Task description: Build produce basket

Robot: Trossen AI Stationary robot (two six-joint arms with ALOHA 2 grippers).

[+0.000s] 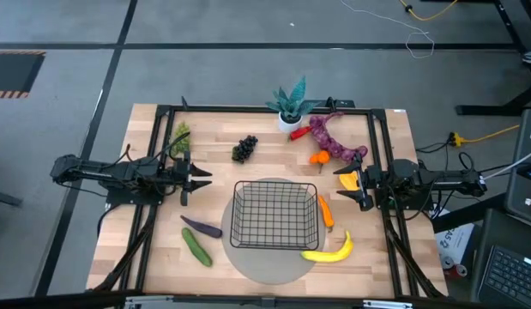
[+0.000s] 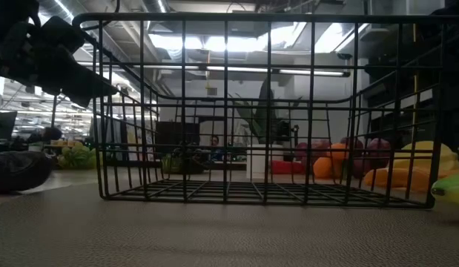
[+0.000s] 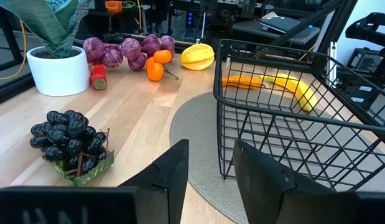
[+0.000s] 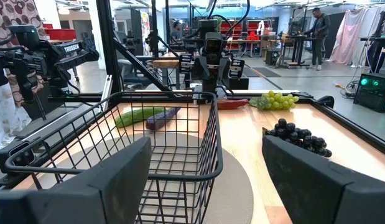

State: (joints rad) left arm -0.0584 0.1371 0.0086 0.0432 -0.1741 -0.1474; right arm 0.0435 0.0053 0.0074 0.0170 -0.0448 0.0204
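Basket (image 1: 274, 215) on grey disc (image 1: 248, 259); disc mostly visible

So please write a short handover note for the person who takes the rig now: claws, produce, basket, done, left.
Left claw: open, empty, hovering left of the basket.
Right claw: open wide, empty, right of the basket.
Basket: empty, on the grey disc.
Produce on the table: dark grapes, green grapes, eggplant, cucumber, carrot, banana, small orange peppers, purple string.
Done: nothing loaded.
Left: every piece.
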